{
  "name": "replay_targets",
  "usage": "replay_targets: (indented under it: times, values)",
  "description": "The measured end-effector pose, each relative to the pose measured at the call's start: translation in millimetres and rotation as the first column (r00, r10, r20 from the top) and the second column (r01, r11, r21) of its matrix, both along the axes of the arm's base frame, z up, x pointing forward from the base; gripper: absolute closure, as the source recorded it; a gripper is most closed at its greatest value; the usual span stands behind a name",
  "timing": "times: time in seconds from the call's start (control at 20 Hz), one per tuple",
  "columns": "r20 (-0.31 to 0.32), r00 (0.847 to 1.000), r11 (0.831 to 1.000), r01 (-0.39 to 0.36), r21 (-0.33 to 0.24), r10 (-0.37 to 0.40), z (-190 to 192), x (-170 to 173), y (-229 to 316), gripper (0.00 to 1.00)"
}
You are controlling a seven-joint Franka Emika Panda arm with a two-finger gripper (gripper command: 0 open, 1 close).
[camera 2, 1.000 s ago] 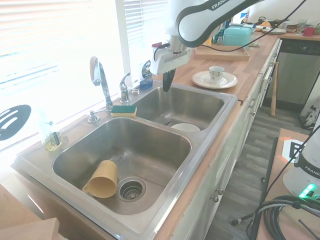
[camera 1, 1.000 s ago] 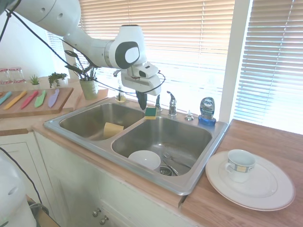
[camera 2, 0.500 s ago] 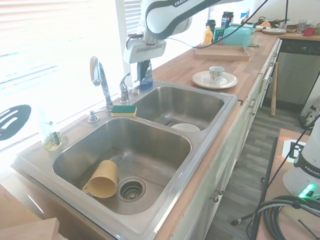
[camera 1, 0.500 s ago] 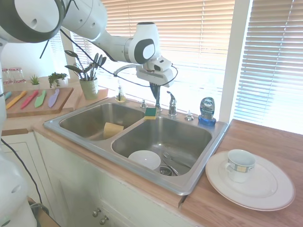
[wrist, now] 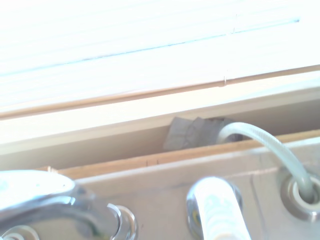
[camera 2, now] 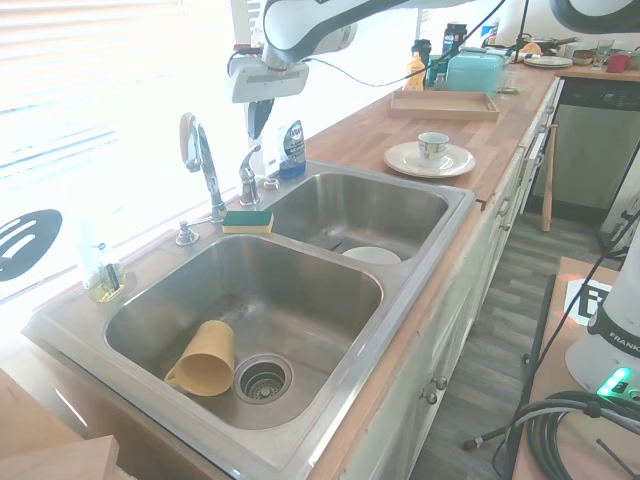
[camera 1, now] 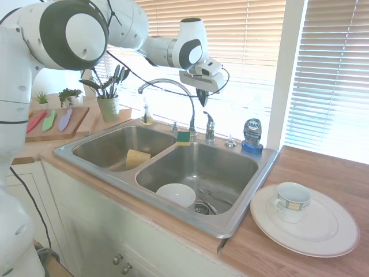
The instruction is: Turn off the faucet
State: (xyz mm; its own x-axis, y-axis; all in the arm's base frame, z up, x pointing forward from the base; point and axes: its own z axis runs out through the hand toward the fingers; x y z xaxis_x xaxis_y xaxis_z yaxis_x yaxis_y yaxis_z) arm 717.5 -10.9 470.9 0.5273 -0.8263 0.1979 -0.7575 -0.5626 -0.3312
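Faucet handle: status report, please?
Gripper above lever handle, no contact; fingers unclear. Faucet untouched. Dish-soap bottle beside, not blocking.

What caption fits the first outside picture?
Robot pincer hovers above the faucet lever handle at a double sink.

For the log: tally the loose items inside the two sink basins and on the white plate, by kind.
Cups: 2, a tan plastic cup and a white mug
Bowls: 1, a white bowl
Metal utensils: 2, exact kind unclear
Total: 5
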Motion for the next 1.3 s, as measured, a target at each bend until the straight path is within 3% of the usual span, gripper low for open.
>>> replay_targets:
  times: [0.25, 0.8, 1.3]
  values:
    - [-0.021, 1.000, 1.000, 0.008, -0.005, -0.008, -16.8, 14.8, -5.9, 1.00]
    - [-0.041, 0.999, 1.000, 0.013, -0.006, -0.013, -21.8, 14.1, -8.9, 1.00]
    - [-0.099, 0.995, 1.000, 0.012, -0.010, -0.013, -43.0, -6.6, -12.4, 1.00]
